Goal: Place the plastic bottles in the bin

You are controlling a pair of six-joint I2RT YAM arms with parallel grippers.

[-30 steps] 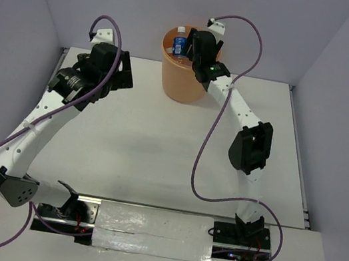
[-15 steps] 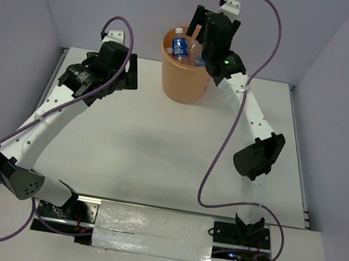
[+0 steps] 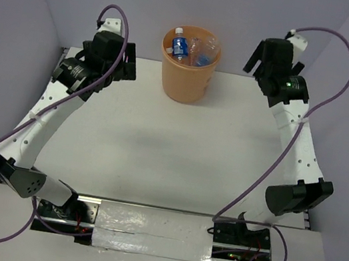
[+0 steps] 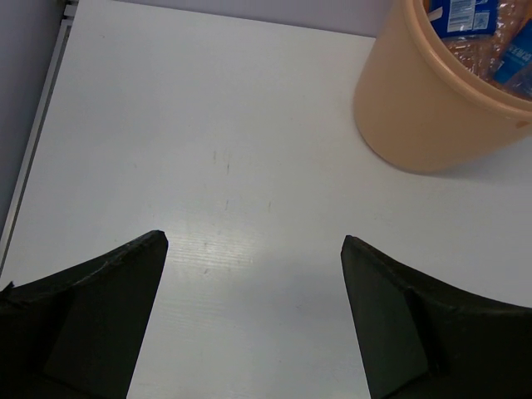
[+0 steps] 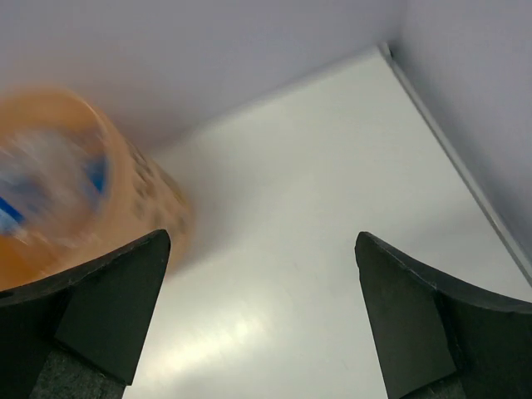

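bottles in the bucket, both grippers wide and empty

nearest the camera, the two arm bases sit on a strip along the front edge of the white table (image 3: 159, 141). from there the left arm bends out along the left side and the right arm along the right side, each trailing a purple cable (image 3: 256, 185).

the left gripper (image 4: 252, 243) hangs over the back left part of the table, well to the left of the bucket. its fingers (image 4: 100, 307) are spread wide with only bare tabletop between them. the right gripper (image 5: 262, 239) is raised off to the right of the bucket, near the back right corner. its fingers (image 5: 100, 299) are also spread wide and hold nothing.

farther back, the orange bucket (image 3: 185, 78) stands upright at the middle of the table's rear edge, close to the back wall. the plastic bottles (image 3: 179, 45) are inside it, crowded together below the rim. one with a blue label leans at the left, another blue label shows toward the right, and clear ones lie between and behind. how many there are cannot be told. the right wrist view shows the bucket only as an orange blur at its left edge.
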